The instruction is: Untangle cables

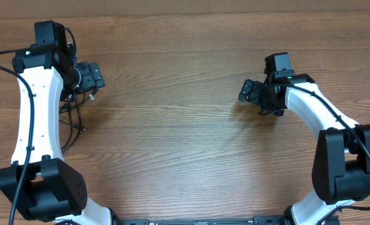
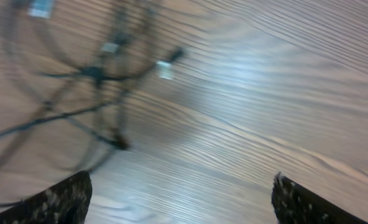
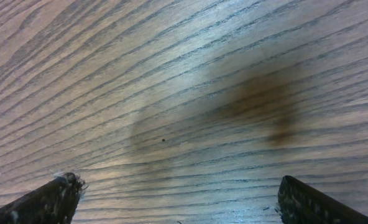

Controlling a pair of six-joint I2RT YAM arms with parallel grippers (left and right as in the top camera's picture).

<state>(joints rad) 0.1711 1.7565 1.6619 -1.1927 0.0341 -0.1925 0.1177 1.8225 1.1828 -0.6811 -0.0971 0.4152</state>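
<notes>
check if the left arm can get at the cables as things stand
Probably yes: the cables lie on the table just ahead of the left end effector, jaws wide open, nothing in between.

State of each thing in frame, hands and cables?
left hand: open, empty, over the table near the cables.
right hand: open, empty, only bare tabletop under it.
cables: lying loose on the table, strands crossing in loops, not gripped; left wrist view is blurred.
</notes>
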